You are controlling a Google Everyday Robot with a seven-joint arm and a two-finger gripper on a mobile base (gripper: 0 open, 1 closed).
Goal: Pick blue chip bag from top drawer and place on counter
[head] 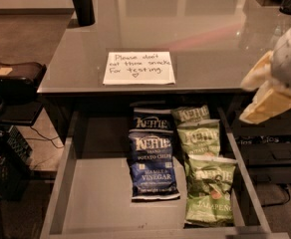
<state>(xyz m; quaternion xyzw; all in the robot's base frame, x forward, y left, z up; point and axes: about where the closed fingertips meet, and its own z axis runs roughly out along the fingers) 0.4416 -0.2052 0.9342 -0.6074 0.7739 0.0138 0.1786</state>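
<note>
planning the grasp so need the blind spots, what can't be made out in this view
In the camera view:
- Gripper, right edge beside the counter: blurred, partly cut off by the frame.
- Top drawer: its back lies dark under the counter.
- Second blue bag: mostly covered by the blue chip bag in front.
- Rearmost green bag: label overlapped by the next bag.

The blue chip bag (153,167) lies in the open top drawer (93,193), beside green bags (209,188). The claw (261,96) hangs at right, near the table (210,34) edge.
</note>
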